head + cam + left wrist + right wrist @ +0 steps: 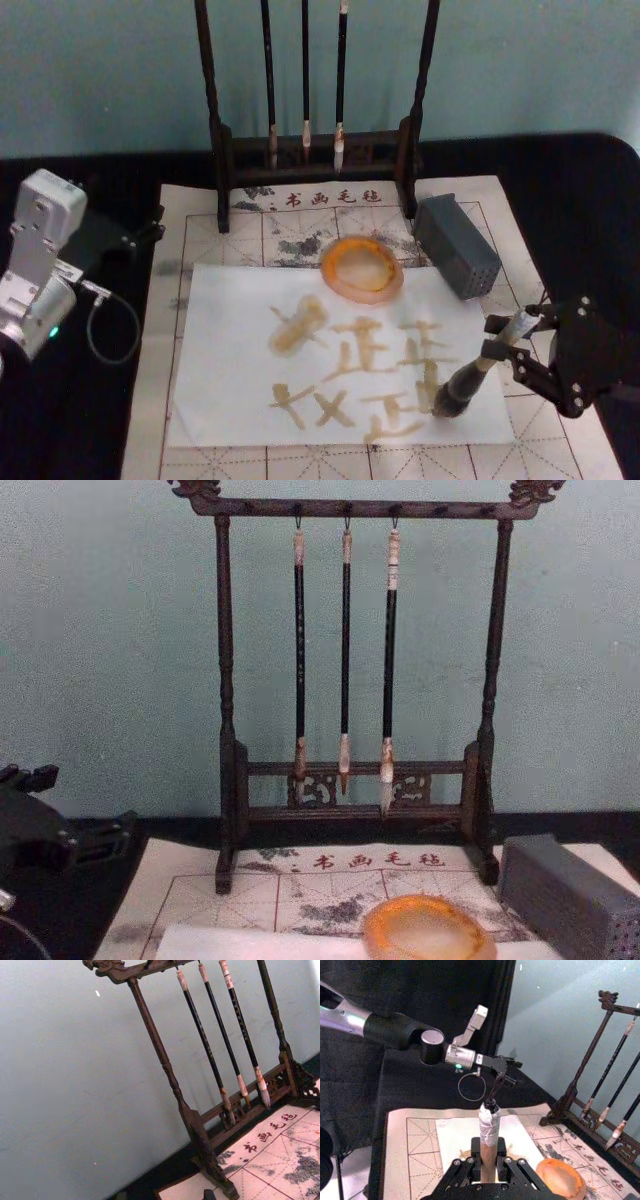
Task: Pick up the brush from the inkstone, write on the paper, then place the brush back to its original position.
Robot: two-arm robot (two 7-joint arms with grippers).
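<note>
Right gripper (512, 338) sits over the table's front-right area, above the right edge of the felt mat (200, 225). Its fingers are clamped on the brush (465, 380), gripping the light wooden handle just below the white end cap. In the right wrist view the capped end (489, 1127) sticks up between the closed fingers (470, 1167).

The brush is tilted, with its top toward the table's right edge. Its tuft is down on the paper (230, 330) near the paper's front-right corner, touching the sheet.

The paper lies flat on the front-centre of the mat, with amber-brown strokes across its middle and front.

The inkstone (362, 267) is on the mat at the paper's rear edge, right of centre, overlapping that edge. There's no brush on it, and it's well apart from the tuft.

A grey perforated block (457, 245) sits just right of the inkstone, toward the mat's rear-right corner. The rack (226, 660) stands along the mat's rear edge with three slim brushes (345, 650) hanging from it.

Left gripper (140, 238) is parked over the table's left side, just off the mat's rear-left corner, touching nothing. It's open.
</note>
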